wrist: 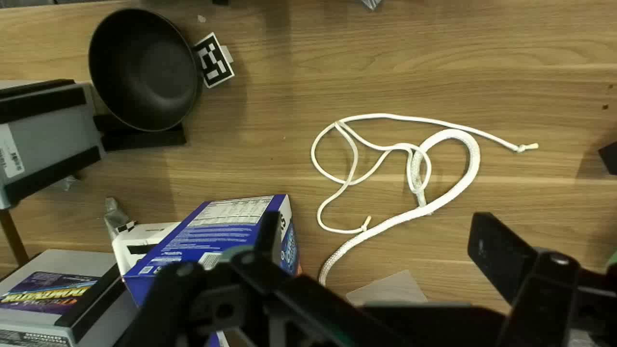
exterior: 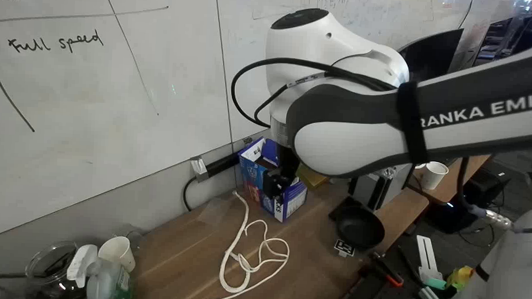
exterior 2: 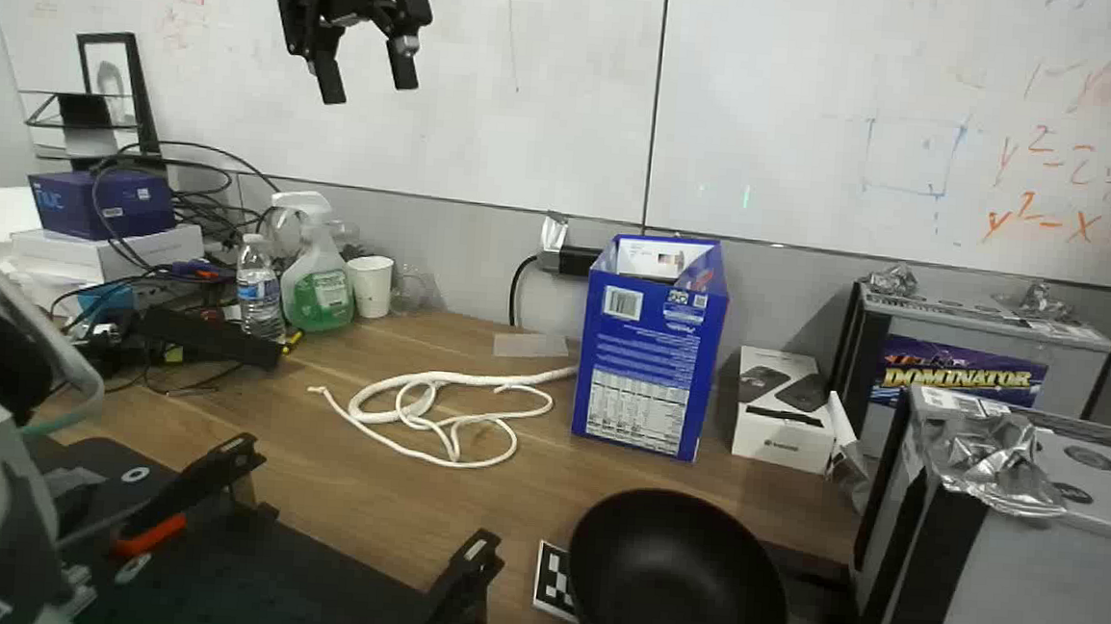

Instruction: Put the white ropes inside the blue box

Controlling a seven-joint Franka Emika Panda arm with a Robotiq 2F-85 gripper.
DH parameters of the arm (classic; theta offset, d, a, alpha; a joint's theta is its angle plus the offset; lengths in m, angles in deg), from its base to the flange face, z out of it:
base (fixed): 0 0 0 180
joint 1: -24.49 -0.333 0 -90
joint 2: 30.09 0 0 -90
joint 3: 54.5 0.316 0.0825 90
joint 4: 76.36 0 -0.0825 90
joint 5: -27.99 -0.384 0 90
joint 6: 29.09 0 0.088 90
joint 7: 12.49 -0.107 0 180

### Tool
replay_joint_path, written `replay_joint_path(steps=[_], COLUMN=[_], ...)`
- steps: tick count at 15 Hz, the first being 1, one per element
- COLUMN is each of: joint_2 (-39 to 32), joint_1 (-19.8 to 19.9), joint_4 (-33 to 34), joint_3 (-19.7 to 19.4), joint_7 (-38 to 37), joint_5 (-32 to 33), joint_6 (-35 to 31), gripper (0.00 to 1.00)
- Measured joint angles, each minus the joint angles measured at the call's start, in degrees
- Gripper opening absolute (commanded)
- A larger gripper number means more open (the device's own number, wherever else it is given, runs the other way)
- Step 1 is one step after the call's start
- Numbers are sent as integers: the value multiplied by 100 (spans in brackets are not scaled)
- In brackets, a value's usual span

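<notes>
Spread wide, the pincer (exterior 2: 367, 91) hangs high above the wooden desk (exterior 2: 360, 507); beneath it the white ropes (wrist: 424, 210) lie in loose, overlapping loops, while the open-topped blue cardboard box (exterior 2: 648, 347) stands upright below and to one side of the pincer, just beside the ropes

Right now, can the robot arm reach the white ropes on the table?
Probably yes. The jaws are open and empty above the table, nothing covers the ropes, and the blue box only stands beside one end.
</notes>
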Motion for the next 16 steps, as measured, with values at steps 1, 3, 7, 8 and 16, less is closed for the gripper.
replay_joint_path(steps=[1, 3, 7, 8, 16], joint_2=[2, 18, 10, -1, -385], joint_1=[0, 0, -4, -14, -145], joint_4=[27, 72, 75, 56, -672], joint_3=[0, 0, -5, -18, -183], joint_7=[0, 0, 0, 0, 548], joint_5=[0, 0, 1, 1, 69], joint_6=[-1, -1, 4, 4, -1100], gripper=[100, 100, 100, 100, 100])
